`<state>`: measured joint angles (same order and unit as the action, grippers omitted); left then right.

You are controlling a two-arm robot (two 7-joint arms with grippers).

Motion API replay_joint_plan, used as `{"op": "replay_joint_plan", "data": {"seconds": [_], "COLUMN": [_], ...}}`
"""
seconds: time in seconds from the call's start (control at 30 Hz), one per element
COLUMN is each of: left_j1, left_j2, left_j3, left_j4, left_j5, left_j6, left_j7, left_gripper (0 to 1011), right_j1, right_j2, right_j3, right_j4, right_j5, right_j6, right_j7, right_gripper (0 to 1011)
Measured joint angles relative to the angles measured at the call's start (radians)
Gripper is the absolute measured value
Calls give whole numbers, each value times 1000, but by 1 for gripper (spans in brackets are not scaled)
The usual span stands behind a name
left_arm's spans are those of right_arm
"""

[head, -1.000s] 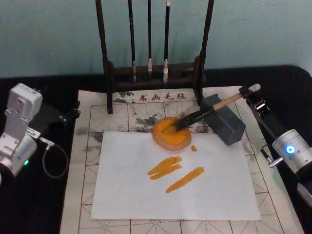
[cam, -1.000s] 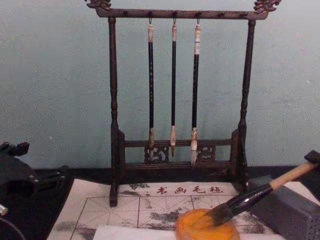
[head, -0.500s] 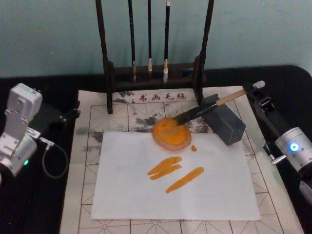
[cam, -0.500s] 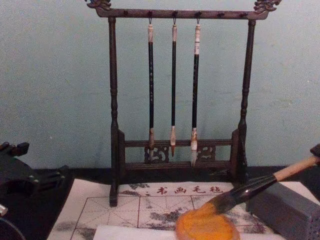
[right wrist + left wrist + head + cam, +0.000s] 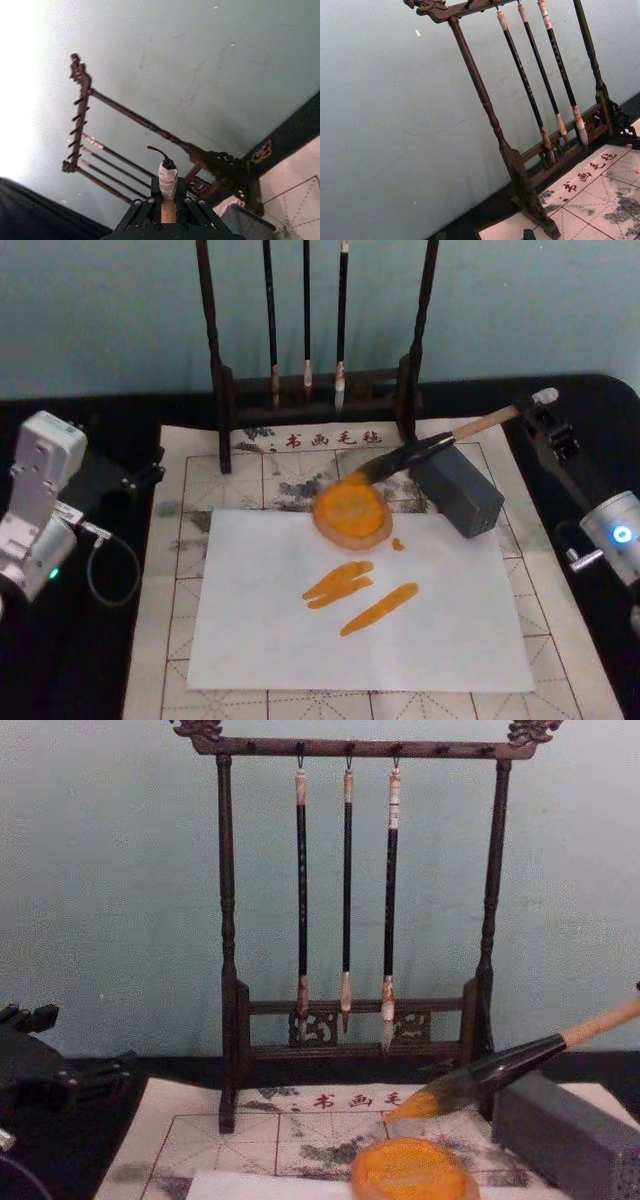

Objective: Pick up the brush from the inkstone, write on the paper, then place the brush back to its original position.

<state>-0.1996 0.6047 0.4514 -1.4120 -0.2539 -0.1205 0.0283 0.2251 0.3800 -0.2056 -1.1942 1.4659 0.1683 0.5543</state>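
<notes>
The brush (image 5: 430, 447) has a tan handle, a black lower section and bristles tipped with orange. It hangs tilted in the air, its tip just beyond the far rim of the orange ink dish (image 5: 352, 510). My right gripper (image 5: 535, 408) is shut on the top of the handle, above and to the right of the grey block-shaped inkstone (image 5: 458, 490). In the right wrist view the fingers (image 5: 186, 209) clamp the tan handle. The chest view shows the brush (image 5: 510, 1065) clear of the dish (image 5: 412, 1170). The white paper (image 5: 440, 630) carries several orange strokes. My left gripper (image 5: 140, 475) is parked at the left.
A dark wooden rack (image 5: 222, 390) with three thin hanging brushes stands at the back of the table. The beige gridded mat (image 5: 180, 540) lies under the paper. A black cable (image 5: 100, 570) loops beside the left arm.
My right gripper has lifted the brush up and back to the right. Its tip left the orange dish and now hangs above the dish's far edge, and the handle no longer rests on the inkstone.
</notes>
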Motion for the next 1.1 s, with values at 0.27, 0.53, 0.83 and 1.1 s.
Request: {"op": "replay_joint_plan", "data": {"seconds": [0.27,0.53,0.83,1.1], "left_j1": [0,0,0,0], "left_j2": [0,0,0,0], "left_j3": [0,0,0,0], "left_j4": [0,0,0,0], "left_j5": [0,0,0,0], "left_j6": [0,0,0,0], "left_j7": [0,0,0,0], "left_gripper": [1001,1001,1001,1001], "right_j1": [-33,-68,-95,-116], "right_j2": [43,95,154,206], "right_j3": [-14,-30,-56,-73], "right_j4": [-63,-119,-158,-182], "right_j5": [2,-10,-34,-35], "right_j6": [-14,-37,-58,-61], "right_j7": [19,36,57,79], "right_gripper": [183,183,183,183]}}
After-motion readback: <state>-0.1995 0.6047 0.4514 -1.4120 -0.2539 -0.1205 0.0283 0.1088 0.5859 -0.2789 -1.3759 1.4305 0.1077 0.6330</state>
